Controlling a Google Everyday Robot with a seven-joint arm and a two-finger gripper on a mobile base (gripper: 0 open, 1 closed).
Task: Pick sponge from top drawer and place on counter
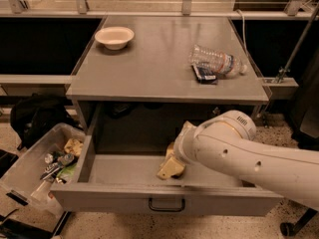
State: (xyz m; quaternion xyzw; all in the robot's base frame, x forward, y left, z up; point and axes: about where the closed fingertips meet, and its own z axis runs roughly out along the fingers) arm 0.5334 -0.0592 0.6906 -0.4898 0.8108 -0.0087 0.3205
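The top drawer [124,195] of the grey cabinet is pulled open toward me. The pale yellow sponge [169,167] lies tilted on the drawer floor, right of centre. My gripper [178,154] reaches down into the drawer from the right, right at the sponge's upper edge. The thick white arm [239,153] covers most of it, so the grip itself is hidden. The grey counter [154,63] lies above the drawer.
On the counter stand a white bowl [114,36] at the back left, and a crushed plastic bottle [217,61] beside a dark packet [204,74] at the right. A clear plastic bin [30,171] of clutter and a black bag [37,118] sit on the floor at the left.
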